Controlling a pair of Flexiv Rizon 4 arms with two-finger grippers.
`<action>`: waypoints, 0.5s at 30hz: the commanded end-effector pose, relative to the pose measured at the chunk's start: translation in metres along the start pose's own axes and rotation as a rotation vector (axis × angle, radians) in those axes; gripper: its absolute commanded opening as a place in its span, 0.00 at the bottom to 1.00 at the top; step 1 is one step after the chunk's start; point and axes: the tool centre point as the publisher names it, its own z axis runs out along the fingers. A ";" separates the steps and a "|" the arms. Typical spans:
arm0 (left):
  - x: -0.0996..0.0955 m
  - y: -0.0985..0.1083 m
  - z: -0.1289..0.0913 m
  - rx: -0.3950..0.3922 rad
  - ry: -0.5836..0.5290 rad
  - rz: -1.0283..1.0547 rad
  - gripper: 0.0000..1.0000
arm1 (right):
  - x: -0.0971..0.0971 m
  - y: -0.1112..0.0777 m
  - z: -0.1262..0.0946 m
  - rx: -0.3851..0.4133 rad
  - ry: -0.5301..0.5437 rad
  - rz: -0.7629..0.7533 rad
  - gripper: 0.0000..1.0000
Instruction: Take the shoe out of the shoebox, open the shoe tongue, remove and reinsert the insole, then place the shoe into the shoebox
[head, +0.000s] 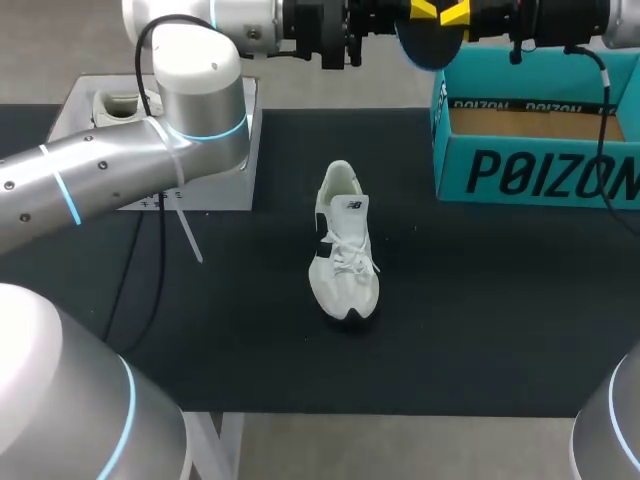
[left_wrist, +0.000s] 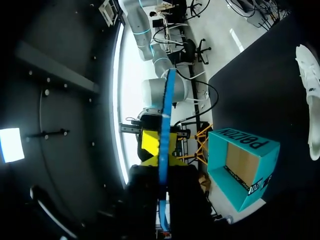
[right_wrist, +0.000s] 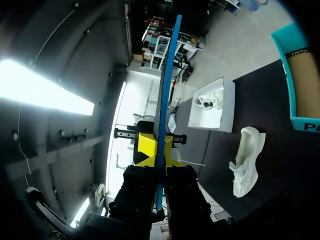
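Left arm: your grey left arm (head: 100, 180) is the nearest thing in the head view. It comes in from the left, bends at a white elbow over the far left of the black bench (head: 250, 330), and runs level along the far edge.
Right arm: your right arm (head: 560, 18) comes in level from the far right, and the two wrists meet tip to tip high above the far edge.
Left gripper (left_wrist: 161, 145): its yellow-tipped fingers (left_wrist: 150, 142) are pressed from both sides on a thin, flat blue insole (left_wrist: 169, 100), which you see edge-on.
Right gripper (right_wrist: 157, 149): its fingers (right_wrist: 145, 147) pinch the same insole the same way, from the opposite end.
Shoe: the white lace-up sneaker with black side marks (head: 345, 250) stands on its sole mid-bench, toe toward you, well apart from both grippers.
Shoebox: the open-topped teal cardboard shoebox (head: 540, 170) sits at the far right, showing its brown inside.
White box: the white open box (head: 230, 190) at the far left holds a pale object you cannot make out.
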 end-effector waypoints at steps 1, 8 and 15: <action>0.002 -0.001 0.000 0.006 0.002 -0.004 0.00 | 0.000 0.001 0.001 0.001 -0.004 0.002 0.00; 0.003 -0.005 -0.014 -0.025 0.019 -0.022 1.00 | -0.001 0.000 0.002 -0.011 0.002 -0.018 0.00; -0.004 -0.013 -0.064 -0.011 0.113 -0.066 1.00 | -0.001 -0.001 0.002 -0.028 -0.008 -0.060 0.00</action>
